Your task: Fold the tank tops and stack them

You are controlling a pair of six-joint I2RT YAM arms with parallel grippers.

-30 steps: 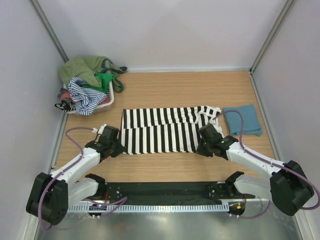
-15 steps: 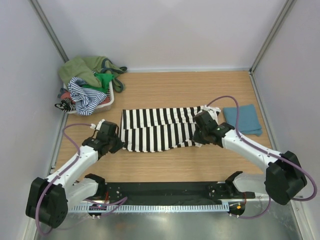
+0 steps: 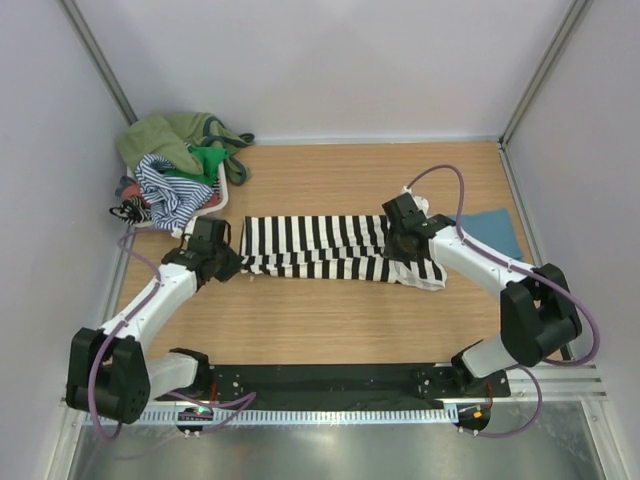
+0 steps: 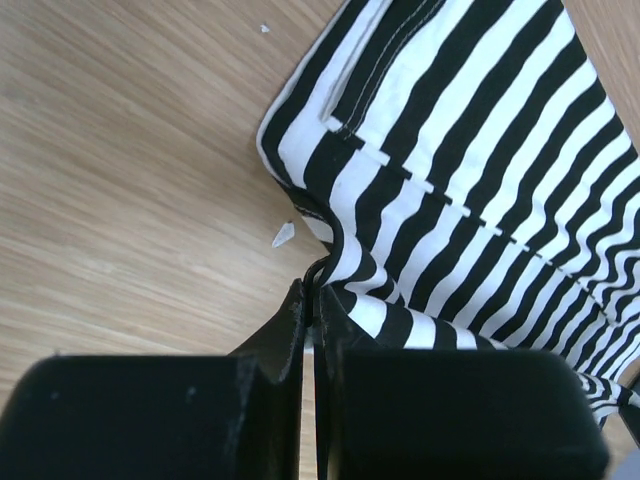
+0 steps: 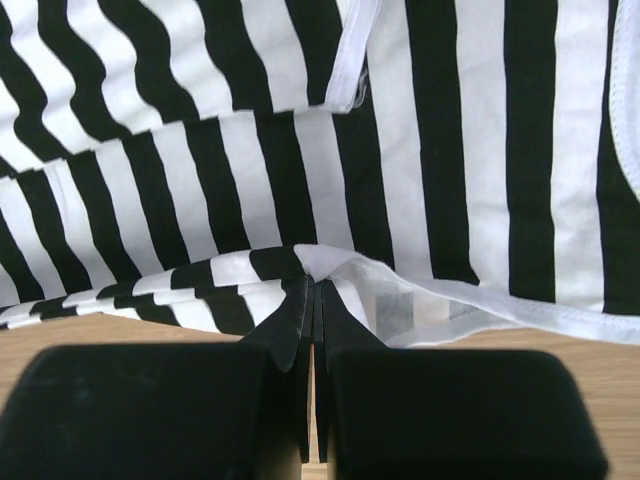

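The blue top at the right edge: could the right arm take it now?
Probably not yet: the right gripper is shut on the striped top. The blue top lies close beside that arm, so after letting go it looks reachable.

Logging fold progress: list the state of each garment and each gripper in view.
striped tank top: partly folded over, pinched at both ends
left gripper: shut on the striped tank top
right gripper: shut on the striped tank top
teal tank top: folded flat, untouched
heap of tops: crumpled, unfolded
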